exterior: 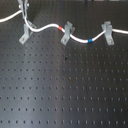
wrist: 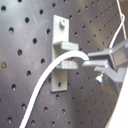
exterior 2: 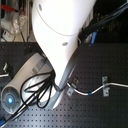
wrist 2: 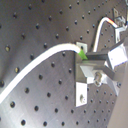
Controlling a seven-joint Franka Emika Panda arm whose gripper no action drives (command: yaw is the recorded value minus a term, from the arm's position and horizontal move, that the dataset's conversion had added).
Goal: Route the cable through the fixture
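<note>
The white cable snakes across the top of the black perforated board in the first exterior view. Its red band sits beside the middle clip and its blue band lies short of the right clip. The cable passes through both of those clips. My gripper hangs over the left fixture, shut on the cable just above it. In the first wrist view the cable curves up to the fixture's prongs and runs on past my fingertips.
The arm's white body and black hoses fill most of the second exterior view. Only two clips and the blue band show there. The board is a grid of holes below the clips.
</note>
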